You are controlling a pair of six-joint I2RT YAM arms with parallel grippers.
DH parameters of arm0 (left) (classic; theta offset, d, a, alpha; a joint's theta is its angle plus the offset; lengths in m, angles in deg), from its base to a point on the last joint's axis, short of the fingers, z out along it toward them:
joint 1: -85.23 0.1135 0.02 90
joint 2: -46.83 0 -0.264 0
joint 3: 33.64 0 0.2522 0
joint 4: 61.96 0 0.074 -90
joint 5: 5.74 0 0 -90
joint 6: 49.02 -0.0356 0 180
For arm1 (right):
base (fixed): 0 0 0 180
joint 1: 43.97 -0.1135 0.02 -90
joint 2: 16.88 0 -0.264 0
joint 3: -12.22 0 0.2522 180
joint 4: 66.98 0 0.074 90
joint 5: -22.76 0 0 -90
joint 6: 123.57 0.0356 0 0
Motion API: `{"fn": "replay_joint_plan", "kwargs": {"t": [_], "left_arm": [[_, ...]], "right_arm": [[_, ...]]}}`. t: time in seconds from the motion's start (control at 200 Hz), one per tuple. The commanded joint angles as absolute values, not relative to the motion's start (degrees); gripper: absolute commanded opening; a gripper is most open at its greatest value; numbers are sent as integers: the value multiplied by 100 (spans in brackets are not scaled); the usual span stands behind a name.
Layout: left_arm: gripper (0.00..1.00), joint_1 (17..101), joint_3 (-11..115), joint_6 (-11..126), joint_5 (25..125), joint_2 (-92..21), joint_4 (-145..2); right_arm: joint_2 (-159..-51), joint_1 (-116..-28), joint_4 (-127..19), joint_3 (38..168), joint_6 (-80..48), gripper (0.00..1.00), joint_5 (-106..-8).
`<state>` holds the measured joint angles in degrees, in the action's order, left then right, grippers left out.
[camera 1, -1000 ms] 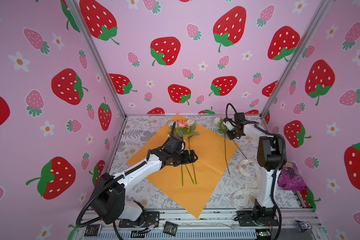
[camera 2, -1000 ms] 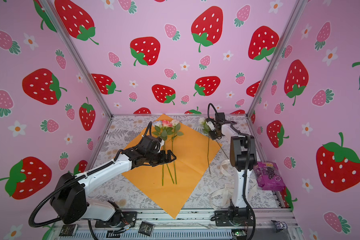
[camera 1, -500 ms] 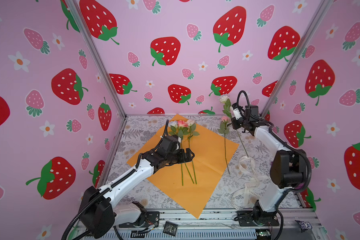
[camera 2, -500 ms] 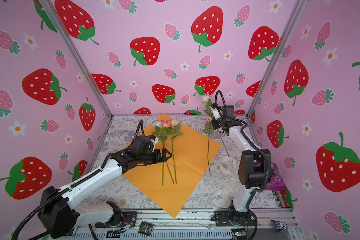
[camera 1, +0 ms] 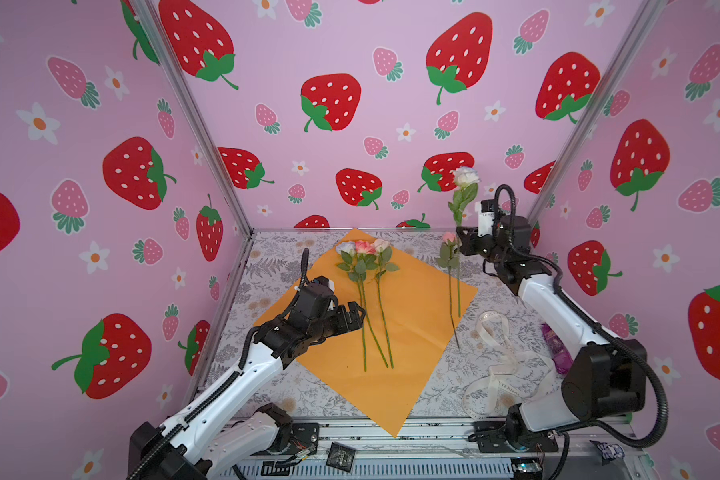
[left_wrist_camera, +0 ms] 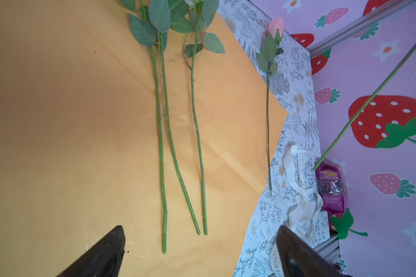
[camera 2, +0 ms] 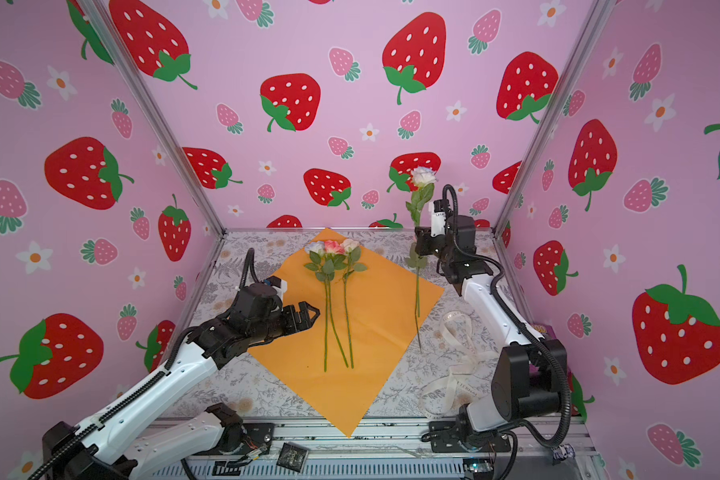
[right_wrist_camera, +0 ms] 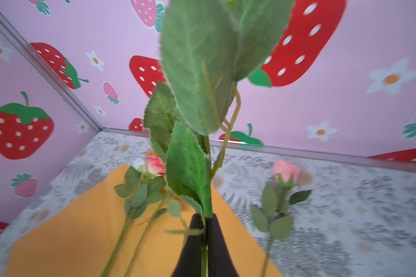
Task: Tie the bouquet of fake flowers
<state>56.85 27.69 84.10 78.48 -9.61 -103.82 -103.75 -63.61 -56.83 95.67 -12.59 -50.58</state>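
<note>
Top views both show the bouquet of fake flowers (camera 1: 366, 268) ungathered: three roses (camera 2: 334, 266) mid orange paper (camera 1: 412, 332), a pink rose (camera 1: 449, 237) across its right corner. Our right gripper (camera 1: 461, 232) pinches the white rose (camera 1: 465, 176) aloft; left gripper (camera 1: 353, 318) gapes empty. Next we'd lay it alongside them.

Your fern-printed tabletop (camera 1: 267, 266) carries orange paper (camera 1: 412, 316) centrally; to its right, a pink rose (left_wrist_camera: 269, 49), cream ribbon (camera 1: 512, 360), purple packet (camera 1: 555, 349).
</note>
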Motion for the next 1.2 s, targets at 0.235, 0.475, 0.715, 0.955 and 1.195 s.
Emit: {"fn": "replay_joint_plan", "kwargs": {"t": [0.235, 0.475, 0.715, 0.955, 1.195], "left_arm": [[99, 7009, 2452, 8288, 6990, -780, -10840], [99, 7251, 2474, 8048, 6814, -986, -10663], [99, 7361, 2716, 7935, 6599, -1650, -10081], [99, 7358, 3378, 7705, 6211, -2433, -10086], [99, 6885, 3473, 7730, 5794, -2948, -9620]], "right_arm": [[-12109, -8153, -6195, 9640, 1114, 0, -4786], [-13149, -8424, -6415, 10147, 1446, 0, -4560], [-13925, -8457, -6415, 10702, 1364, 3, -4533], [-13493, -8337, -5938, 10846, 755, 20, -4428], [-12112, -7283, -5175, 10073, -226, 37, -4757]]}}
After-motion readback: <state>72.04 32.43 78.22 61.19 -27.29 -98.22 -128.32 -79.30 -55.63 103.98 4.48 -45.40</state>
